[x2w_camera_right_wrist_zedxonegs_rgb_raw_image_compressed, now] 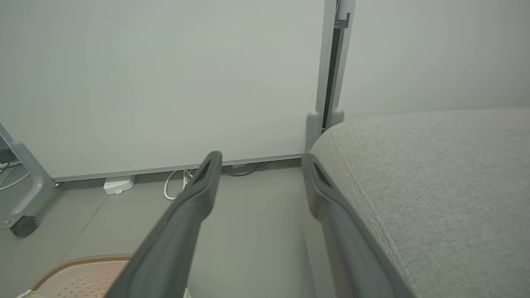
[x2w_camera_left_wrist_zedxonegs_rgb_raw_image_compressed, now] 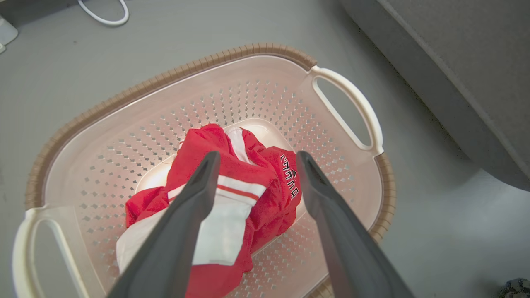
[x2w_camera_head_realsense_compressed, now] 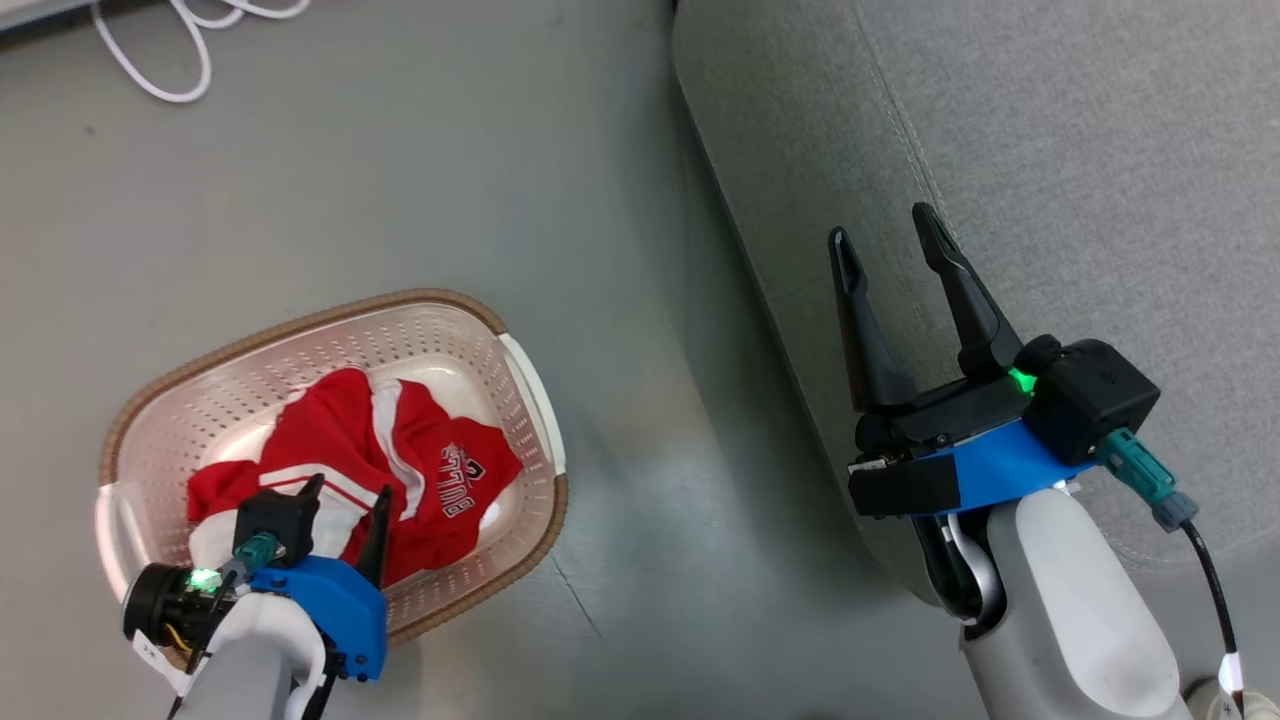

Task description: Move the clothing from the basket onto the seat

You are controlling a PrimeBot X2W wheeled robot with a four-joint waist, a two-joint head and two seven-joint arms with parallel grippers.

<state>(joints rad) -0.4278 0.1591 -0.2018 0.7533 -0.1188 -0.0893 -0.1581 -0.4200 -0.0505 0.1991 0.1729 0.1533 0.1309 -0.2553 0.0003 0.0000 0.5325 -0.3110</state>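
The red clothing [x2w_camera_head_realsense_compressed: 400,455] with white trim lies bunched in the cream basket [x2w_camera_head_realsense_compressed: 450,330] on the floor at lower left; black "BULLS" lettering shows on it. My left gripper [x2w_camera_head_realsense_compressed: 347,493] hangs open just above the pile, its fingers [x2w_camera_left_wrist_zedxonegs_rgb_raw_image_compressed: 198,186] straddling a white-striped fold of the clothing [x2w_camera_left_wrist_zedxonegs_rgb_raw_image_compressed: 242,182] inside the basket [x2w_camera_left_wrist_zedxonegs_rgb_raw_image_compressed: 265,95]. My right gripper [x2w_camera_head_realsense_compressed: 885,225] is open and holds nothing, hovering over the left edge of the grey seat [x2w_camera_head_realsense_compressed: 1080,150]. In the right wrist view the right gripper [x2w_camera_right_wrist_zedxonegs_rgb_raw_image_compressed: 261,159] points along the seat [x2w_camera_right_wrist_zedxonegs_rgb_raw_image_compressed: 434,178] edge.
A white cable [x2w_camera_head_realsense_compressed: 170,60] loops on the grey floor at the top left. In the right wrist view a pale wall panel [x2w_camera_right_wrist_zedxonegs_rgb_raw_image_compressed: 165,82], a castor wheel [x2w_camera_right_wrist_zedxonegs_rgb_raw_image_compressed: 24,225] and a small white box [x2w_camera_right_wrist_zedxonegs_rgb_raw_image_compressed: 118,185] stand at the floor's far end.
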